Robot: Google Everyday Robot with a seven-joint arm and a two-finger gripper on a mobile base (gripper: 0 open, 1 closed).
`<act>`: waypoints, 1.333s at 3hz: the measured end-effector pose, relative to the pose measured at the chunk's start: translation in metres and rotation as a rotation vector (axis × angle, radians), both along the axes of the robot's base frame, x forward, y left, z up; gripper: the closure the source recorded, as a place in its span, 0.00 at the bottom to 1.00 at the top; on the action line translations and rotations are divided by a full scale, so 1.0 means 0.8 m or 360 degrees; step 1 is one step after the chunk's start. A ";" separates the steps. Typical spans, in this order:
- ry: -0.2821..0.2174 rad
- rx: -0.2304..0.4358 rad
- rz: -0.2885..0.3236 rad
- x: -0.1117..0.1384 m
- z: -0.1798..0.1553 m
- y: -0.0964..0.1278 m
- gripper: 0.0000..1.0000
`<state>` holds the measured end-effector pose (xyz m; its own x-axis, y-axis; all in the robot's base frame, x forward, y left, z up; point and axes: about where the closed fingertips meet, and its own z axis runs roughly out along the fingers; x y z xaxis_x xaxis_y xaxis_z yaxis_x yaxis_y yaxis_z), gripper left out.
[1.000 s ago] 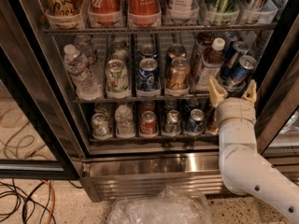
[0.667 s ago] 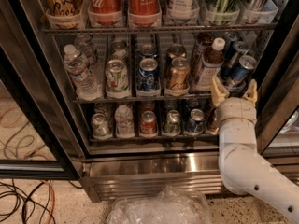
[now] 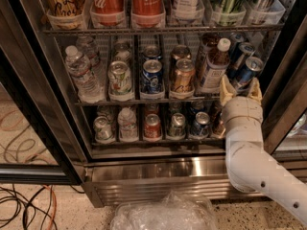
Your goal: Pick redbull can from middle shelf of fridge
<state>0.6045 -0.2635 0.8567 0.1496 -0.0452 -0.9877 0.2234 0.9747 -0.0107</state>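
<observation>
Slightly further forward than a second ago, fingers closing a little: gripper (image 3: 241, 83) at the right end of the middle shelf (image 3: 144, 101) of the fridge (image 3: 158, 172), no visible shift in any can.

From the left along that rack: clear water bottles (image 3: 81, 74), then a green-and-white can (image 3: 120, 78), a wider blue can (image 3: 152, 75), a copper-gold can (image 3: 183, 75), a white-capped bottle (image 3: 214, 66), and last, in the rightmost lane, the redbull can (image 3: 249, 70), foremost of a short file of similar slim cans, tilted with its silver lid toward the upper right. Just under it the gripper, tan fingers (image 3: 225, 91) spread wide, one on each side of the can's lower end, not closed on it; contact with the can not discernible. Beneath, white arm (image 3: 249, 150) running off to the lower right corner.
</observation>
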 end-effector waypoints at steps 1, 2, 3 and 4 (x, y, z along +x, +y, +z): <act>-0.0024 -0.0040 -0.0077 0.044 -0.001 -0.028 0.41; -0.0017 -0.0055 -0.0087 0.053 -0.001 -0.032 0.41; -0.0006 -0.0077 -0.0078 0.067 -0.001 -0.032 0.41; 0.0005 -0.0097 -0.0060 0.079 -0.001 -0.028 0.40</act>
<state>0.6674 -0.2861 0.8556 0.1435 -0.1109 -0.9834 0.2599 0.9630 -0.0707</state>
